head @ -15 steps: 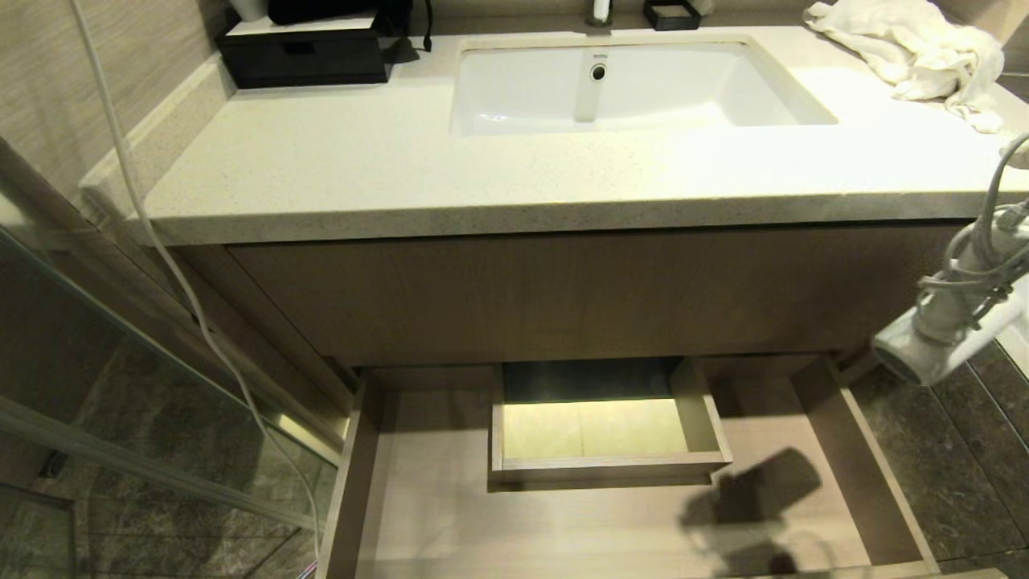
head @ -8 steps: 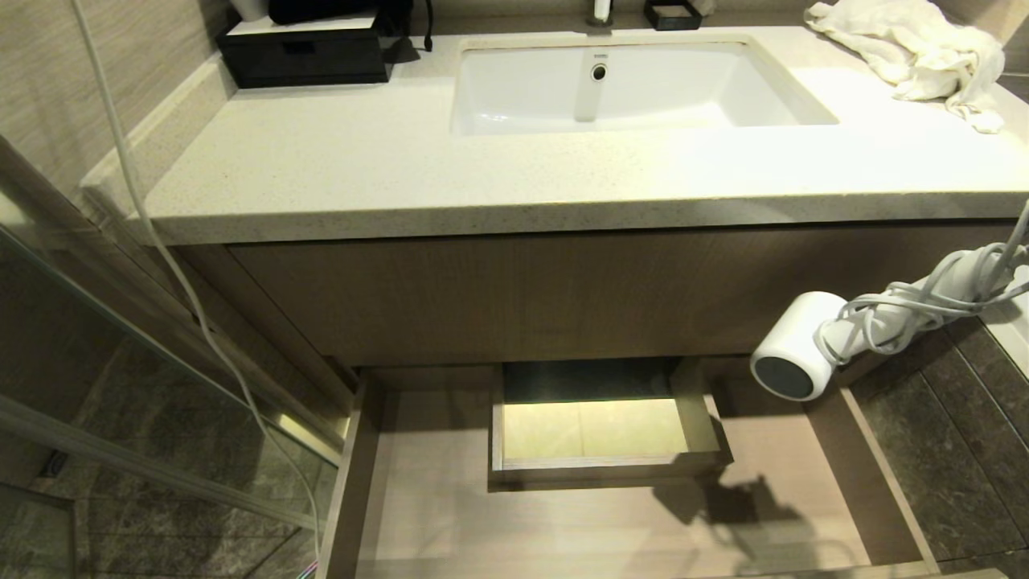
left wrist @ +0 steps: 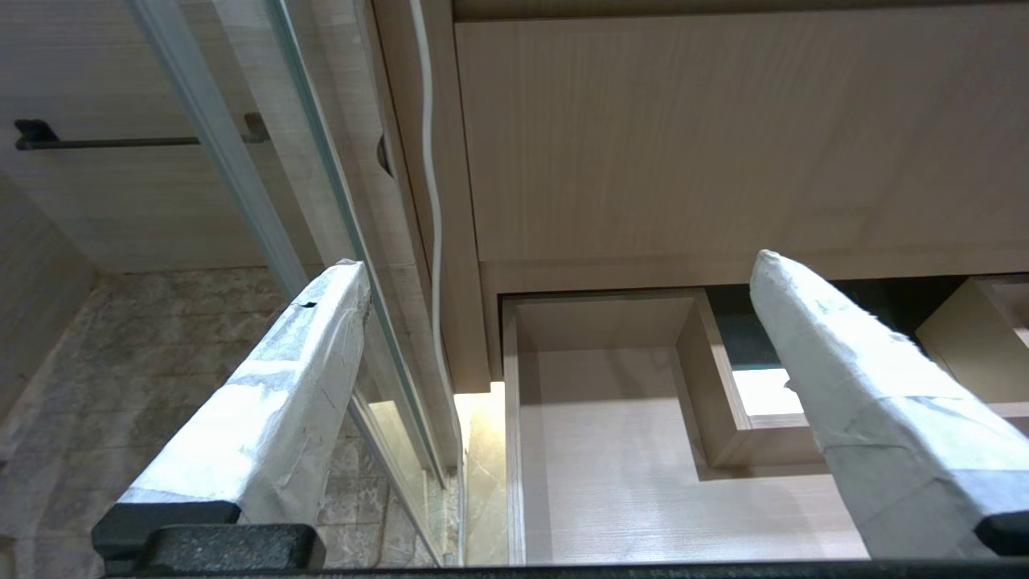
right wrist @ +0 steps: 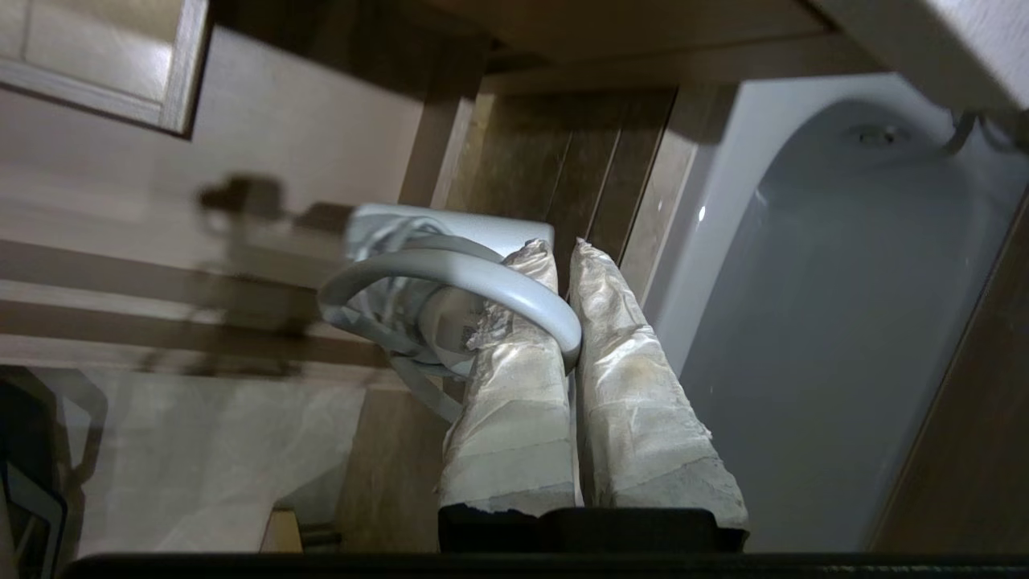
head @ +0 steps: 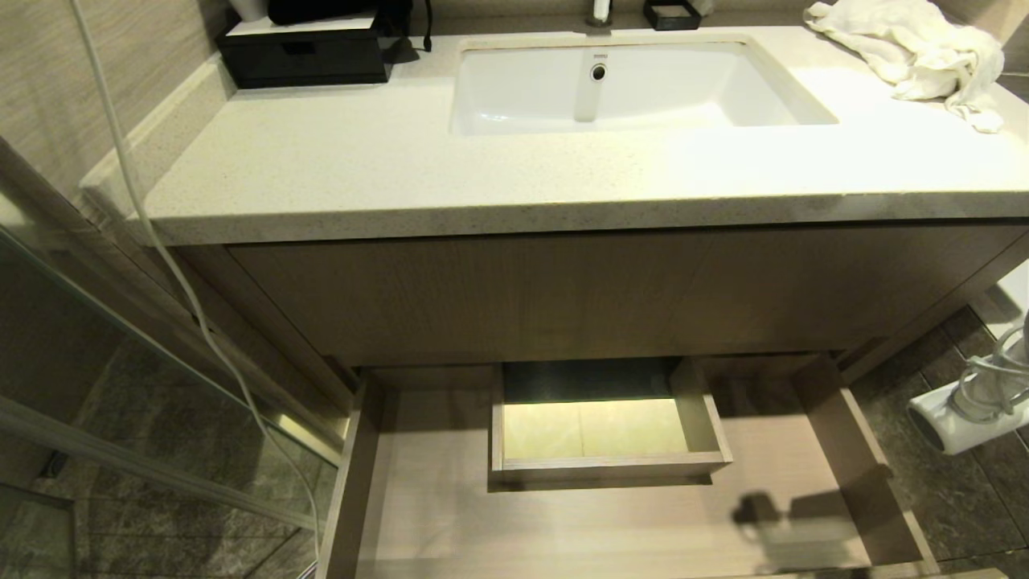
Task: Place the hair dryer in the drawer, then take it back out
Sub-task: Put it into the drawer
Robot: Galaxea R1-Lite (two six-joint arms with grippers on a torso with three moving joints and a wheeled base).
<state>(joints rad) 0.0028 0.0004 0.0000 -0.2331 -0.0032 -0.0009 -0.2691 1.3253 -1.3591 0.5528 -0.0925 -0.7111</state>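
Countertop (head: pixel 338 161) speckled beige; floor (head: pixel 965 482) dark stone.

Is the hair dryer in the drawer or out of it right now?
Out. The hair dryer hangs over the floor tiles beside the open drawer, in the right gripper, whose fingers pinch its cord.

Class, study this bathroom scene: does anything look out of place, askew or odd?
Yes. The hair dryer hangs over the floor right of the open drawer, dangling by a loop of its cord pinched in the right gripper. A towel lies crumpled on the counter.
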